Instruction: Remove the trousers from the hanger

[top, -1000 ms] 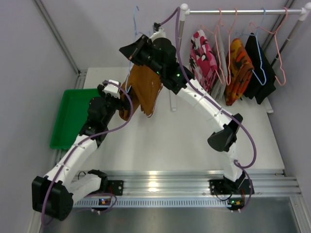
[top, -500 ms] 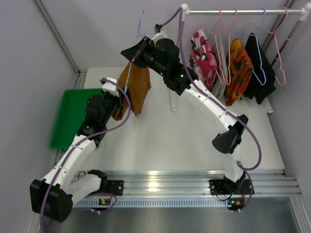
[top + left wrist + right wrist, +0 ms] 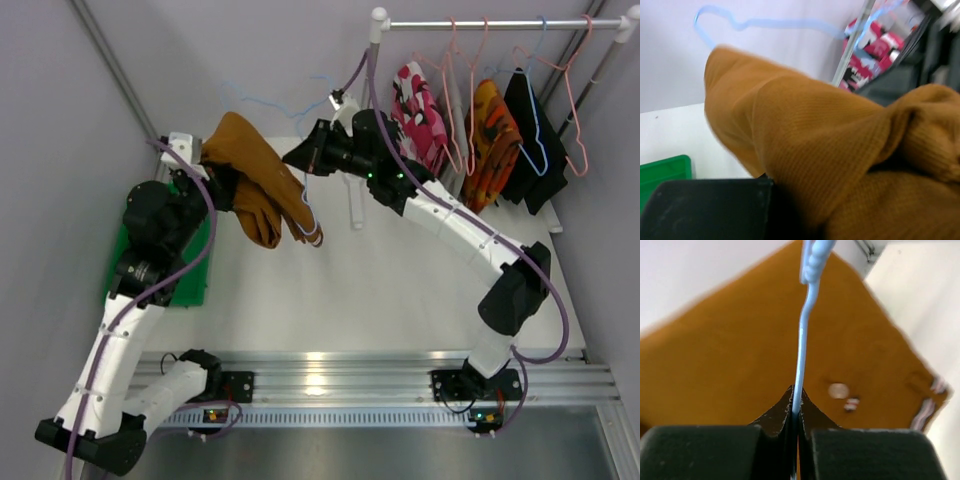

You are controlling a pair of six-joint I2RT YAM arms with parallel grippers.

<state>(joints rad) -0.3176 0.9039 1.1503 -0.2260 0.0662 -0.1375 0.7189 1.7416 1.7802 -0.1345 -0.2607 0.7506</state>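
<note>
The rust-brown trousers (image 3: 262, 180) hang bunched above the table's left side, and they fill the left wrist view (image 3: 840, 150). My left gripper (image 3: 217, 183) is shut on their upper end; one black finger (image 3: 705, 207) shows beside the cloth. My right gripper (image 3: 299, 157) is shut on the thin wire of the light blue hanger (image 3: 801, 355), right of the trousers. The hanger's hook (image 3: 725, 20) shows above the cloth. The floral trousers (image 3: 418, 110) and the light grey trousers (image 3: 451, 105) hang on the rail (image 3: 500, 22).
An orange-patterned garment (image 3: 490, 130) and a black garment (image 3: 527, 125) hang at the rail's right end among pink and blue hangers. A green tray (image 3: 193, 275) lies at the left table edge, mostly under my left arm. The rail's post (image 3: 372, 70) stands behind my right arm.
My left gripper has shut on the rust-brown trousers and drawn them left and up, still right of the green tray. My right gripper, with the hanger, has moved right and lower.
</note>
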